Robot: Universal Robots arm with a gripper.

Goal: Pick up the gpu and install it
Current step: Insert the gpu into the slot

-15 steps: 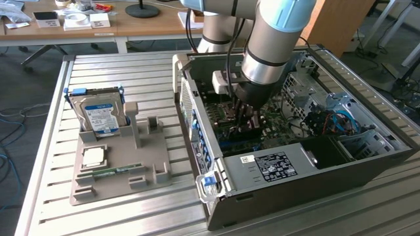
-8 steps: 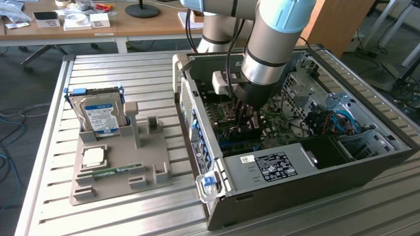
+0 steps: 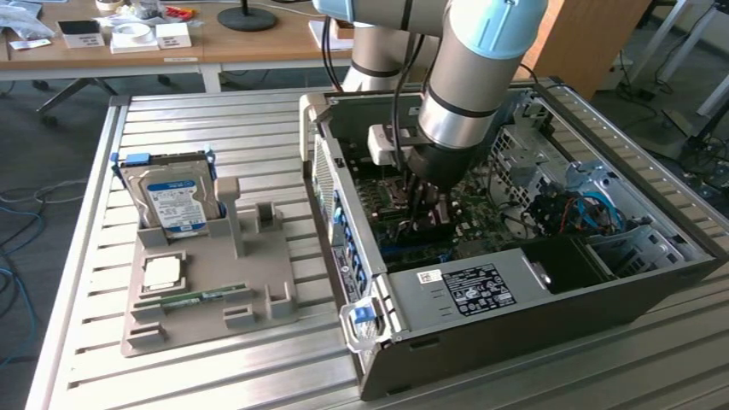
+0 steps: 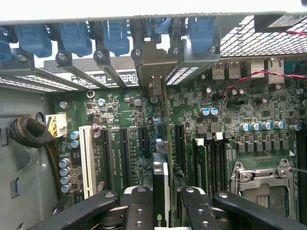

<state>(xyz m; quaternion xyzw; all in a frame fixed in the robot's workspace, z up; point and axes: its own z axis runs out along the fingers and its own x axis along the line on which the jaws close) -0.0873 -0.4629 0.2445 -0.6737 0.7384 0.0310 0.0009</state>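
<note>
My gripper (image 3: 426,205) reaches down into the open computer case (image 3: 501,295), just above the green motherboard (image 4: 230,120). The gpu (image 4: 161,184) appears edge-on in the wrist view, a thin dark card standing upright between my two black fingers (image 4: 139,206). The gripper (image 4: 165,211) is shut on it. The card's pale metal end bracket (image 4: 154,72) lies against the rear slot openings of the case. The card stands over a black expansion slot, between two neighbouring black slots (image 4: 123,158). Whether its edge is seated in the slot is hidden.
Blue slot latches (image 4: 115,36) line the case's rear wall. A white slot (image 4: 86,160), RAM sticks (image 4: 201,163) and the CPU socket (image 4: 261,184) flank the card. Outside the case, a grey holder (image 3: 211,295) carries a hard drive (image 3: 171,198), a processor chip (image 3: 162,273) and a RAM stick (image 3: 194,299).
</note>
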